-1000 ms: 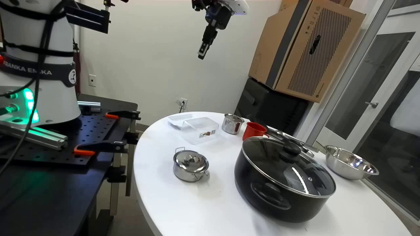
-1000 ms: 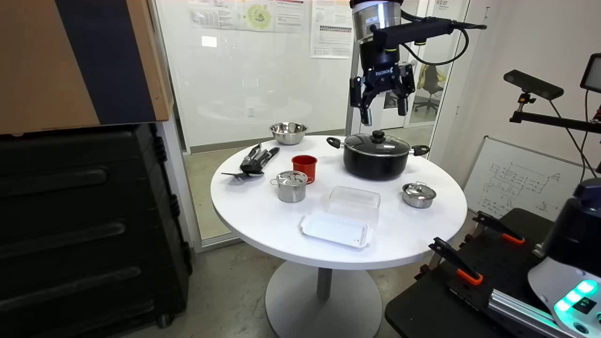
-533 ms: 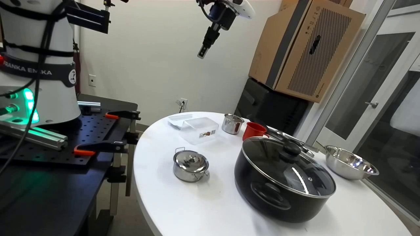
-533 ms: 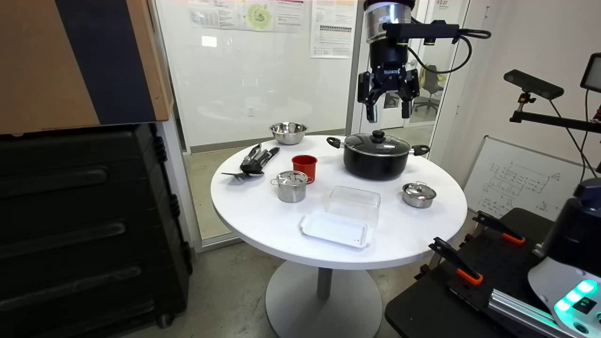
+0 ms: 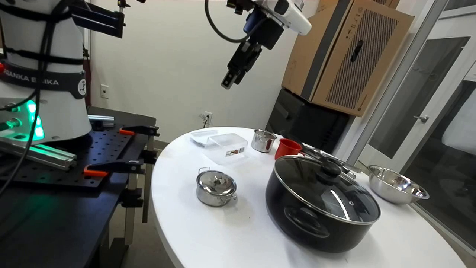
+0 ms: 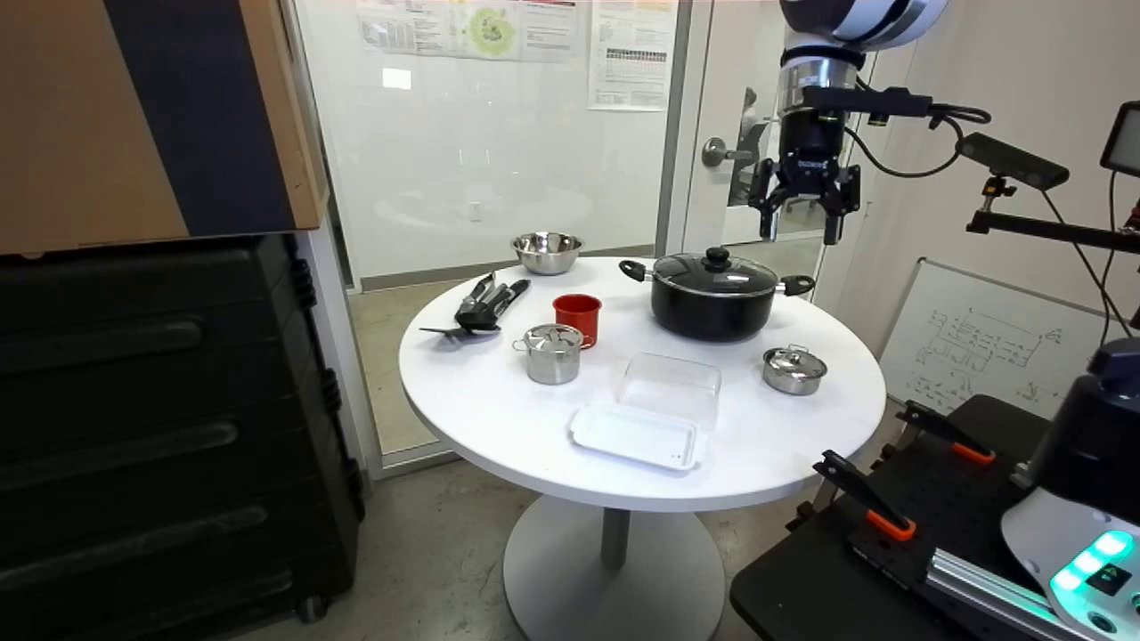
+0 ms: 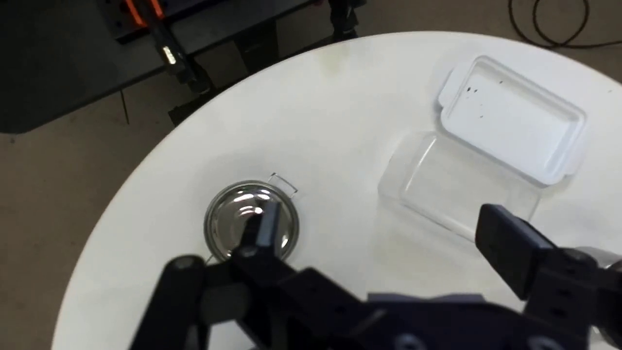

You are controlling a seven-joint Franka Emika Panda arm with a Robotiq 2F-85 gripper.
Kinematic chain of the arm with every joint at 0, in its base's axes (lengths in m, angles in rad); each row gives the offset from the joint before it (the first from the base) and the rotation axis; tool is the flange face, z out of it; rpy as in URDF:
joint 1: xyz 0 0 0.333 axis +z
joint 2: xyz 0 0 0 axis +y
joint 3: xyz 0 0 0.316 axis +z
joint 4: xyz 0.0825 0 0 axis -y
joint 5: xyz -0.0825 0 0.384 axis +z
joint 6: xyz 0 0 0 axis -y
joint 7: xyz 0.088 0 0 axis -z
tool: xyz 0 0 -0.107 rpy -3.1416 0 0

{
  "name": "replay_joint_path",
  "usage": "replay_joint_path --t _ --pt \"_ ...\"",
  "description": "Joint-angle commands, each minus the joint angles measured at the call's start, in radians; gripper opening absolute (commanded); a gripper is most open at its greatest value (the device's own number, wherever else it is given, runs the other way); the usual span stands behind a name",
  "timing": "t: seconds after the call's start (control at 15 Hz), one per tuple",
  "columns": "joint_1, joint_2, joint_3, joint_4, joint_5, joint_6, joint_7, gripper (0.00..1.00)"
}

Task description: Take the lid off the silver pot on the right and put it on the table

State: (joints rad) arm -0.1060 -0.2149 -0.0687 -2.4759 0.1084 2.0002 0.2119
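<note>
Nearest in the wrist view, the gripper hangs in mid-air with its jaws spread apart, one of them hiding part of the steel lid from view. The lid sits in place on the small silver pot, which stands on a round white desk below. In an exterior view, a white tray lies closest at the front, with a clear plastic box just behind it and the silver pot off to the right. Farther back, a taller steel pot stands just in front of a red mug, while a large black pot wears a glass lid. Utensils lie to the left, and a steel bowl stands at the far edge; posters hang in the background.
</note>
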Motion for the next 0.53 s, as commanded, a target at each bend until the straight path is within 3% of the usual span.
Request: replay_joint_path --t 0.0,0.47 --pt "-0.046 0.096 -0.033 0.009 -0.054 0.074 0.032 1.0" --pt "-0.064 0.287 -0.064 0.037 -0.166 0.249 0.123 1.0"
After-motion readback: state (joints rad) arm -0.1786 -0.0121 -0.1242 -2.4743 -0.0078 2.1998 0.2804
